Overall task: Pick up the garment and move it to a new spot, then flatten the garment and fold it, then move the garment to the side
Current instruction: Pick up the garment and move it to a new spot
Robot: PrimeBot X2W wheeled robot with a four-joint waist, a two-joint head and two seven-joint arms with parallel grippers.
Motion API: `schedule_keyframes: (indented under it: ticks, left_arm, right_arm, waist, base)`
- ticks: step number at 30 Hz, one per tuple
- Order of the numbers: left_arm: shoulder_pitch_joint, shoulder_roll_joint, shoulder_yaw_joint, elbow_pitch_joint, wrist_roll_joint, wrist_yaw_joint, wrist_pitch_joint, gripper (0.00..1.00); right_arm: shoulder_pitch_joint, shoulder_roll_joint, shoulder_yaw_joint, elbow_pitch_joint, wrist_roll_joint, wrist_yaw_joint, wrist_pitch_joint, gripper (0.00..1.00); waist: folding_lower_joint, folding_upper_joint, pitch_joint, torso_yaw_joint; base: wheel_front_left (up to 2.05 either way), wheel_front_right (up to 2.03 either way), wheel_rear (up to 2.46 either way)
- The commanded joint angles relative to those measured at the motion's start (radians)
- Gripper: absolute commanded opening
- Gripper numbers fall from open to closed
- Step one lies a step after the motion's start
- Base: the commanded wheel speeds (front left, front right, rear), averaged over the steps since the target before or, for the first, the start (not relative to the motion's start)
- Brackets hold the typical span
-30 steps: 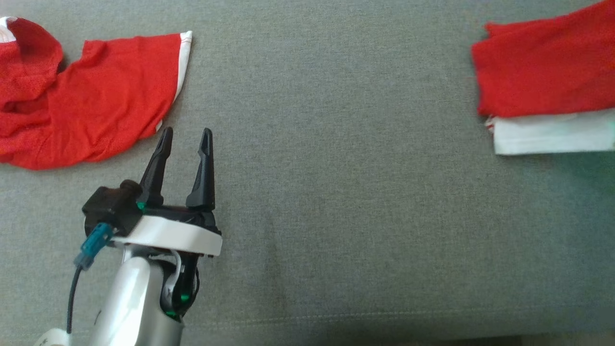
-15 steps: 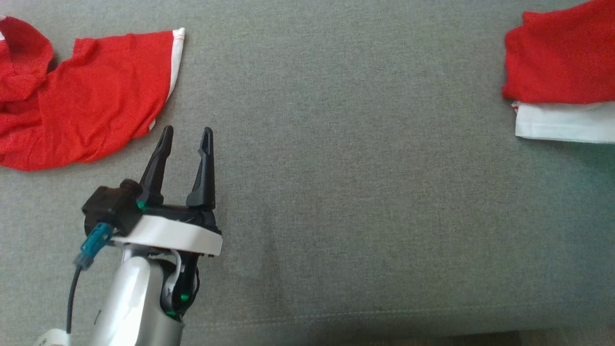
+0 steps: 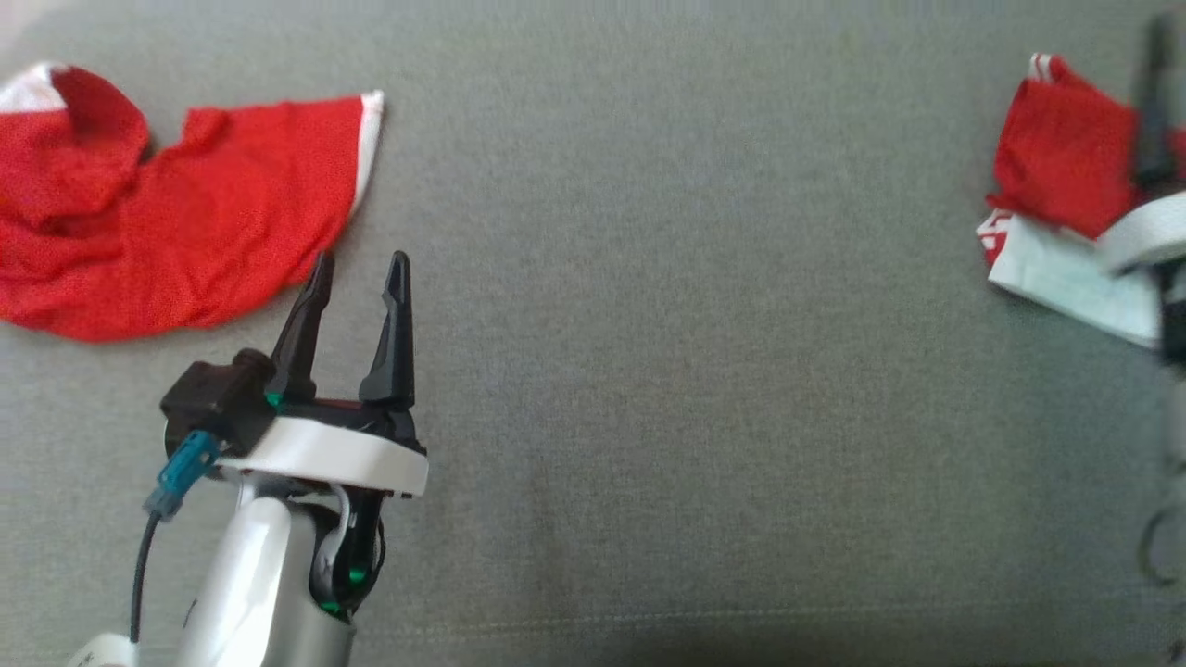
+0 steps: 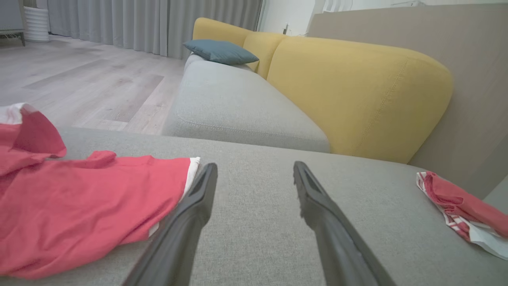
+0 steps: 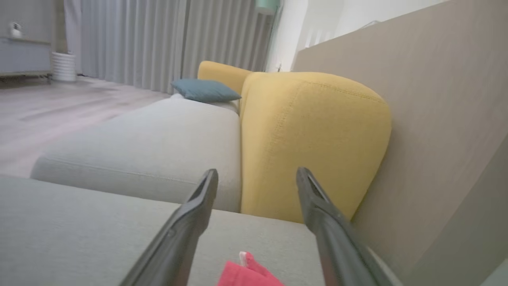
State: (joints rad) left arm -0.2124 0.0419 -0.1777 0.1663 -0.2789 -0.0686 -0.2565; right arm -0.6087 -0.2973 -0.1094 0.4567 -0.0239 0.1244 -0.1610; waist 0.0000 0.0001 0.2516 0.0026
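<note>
Two grippers stand with fingers spread wide and nothing between them above a grey sofa seat (image 3: 649, 324). The right gripper (image 5: 257, 174), blurred at the right edge of the head view, hangs over the folded garment (image 3: 1066, 167), a red bundle with a white layer showing under its near edge. In the right wrist view a corner of the red cloth shows low between the two fingers, apart from both. The folded garment lies at the far right of the seat, near the beige wall panel (image 5: 416, 119).

The left gripper (image 3: 360, 264) sits at the lower left of the head view, fingers pointing up that view. Its left fingertip is just beside the hem of a loose red shirt (image 3: 185, 213); whether it touches the cloth cannot be told. The shirt, trimmed white at its sleeve, lies rumpled and unfolded at the seat's left end, well apart from the folded garment, with grey upholstery between them.

Beyond the seat, the left wrist view takes in a second grey seat cushion (image 4: 238, 107), yellow back cushions (image 4: 357, 95), a teal pillow (image 4: 220, 51), grey curtains (image 4: 158, 24) and a pale wooden floor (image 4: 79, 87).
</note>
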Motion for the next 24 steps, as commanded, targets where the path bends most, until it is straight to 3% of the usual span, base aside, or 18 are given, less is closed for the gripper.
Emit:
schedule_keyframes:
  ticks: [1,16,24]
  left_arm:
    - [-0.022,0.008,0.036,-0.029,-0.007,0.007,-0.005,1.0]
    - [0.109,0.008,0.056,-0.03,-0.023,0.039,-0.005,1.0]
    - [0.192,0.008,0.039,-0.034,-0.024,0.047,-0.005,1.0]
  right_arm:
    - [0.024,0.007,0.029,-0.038,0.009,0.006,-0.015,1.0]
    - [0.296,0.228,0.194,-0.073,0.086,0.006,-0.094,1.0]
    - [0.432,0.246,0.173,-0.117,0.154,0.006,-0.1,1.0]
  waist:
    - [0.0,-0.0001,-0.039,0.008]
    - [0.0,-0.0001,-0.266,0.029]
    - [0.0,-0.0001,-0.298,0.028]
  base:
    - [0.0,0.0,0.0]
    - [0.0,0.0,0.0]
    - [0.0,0.0,0.0]
